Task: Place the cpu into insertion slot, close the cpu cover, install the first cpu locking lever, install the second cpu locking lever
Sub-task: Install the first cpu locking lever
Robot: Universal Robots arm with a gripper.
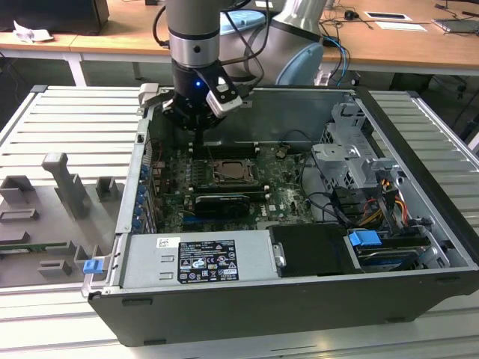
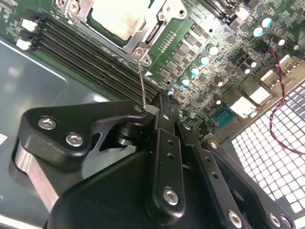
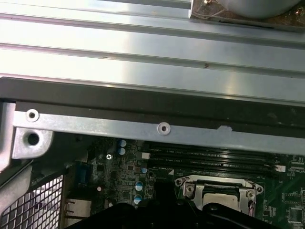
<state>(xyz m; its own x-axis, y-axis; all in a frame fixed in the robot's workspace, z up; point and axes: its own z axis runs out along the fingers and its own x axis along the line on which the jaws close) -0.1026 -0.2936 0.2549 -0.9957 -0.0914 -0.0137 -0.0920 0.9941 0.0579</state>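
Logged the step in hand as a locking lever (first or second: could not tell). Found the cpu [image 2: 118, 18] lying flat in the insertion slot [image 3: 187, 187], pale face up, with the cpu cover [image 2: 128, 42] down around it. Judged both earlier steps done.

Saw the gripper [image 2: 145, 109] low inside the computer case [image 1: 419, 149], fingers together and apparently pinched on the free end of the thin wire lever [image 2: 141, 81]. Saw that lever standing tilted from the socket's corner, not yet latched.

Reckoned the work to call for a firm pinch on so thin a wire and a steady swing toward the green board [image 2: 224, 57]. Could not make out any catch for it.

Noted long black memory slots [image 2: 81, 52] just beside the socket, capacitors [image 2: 205, 59] near the lever, and a red-and-black twisted wire [image 2: 281, 81] well apart. Noted the case rim [image 3: 162, 128] near those slots. Judged room for the wrist to be tight.
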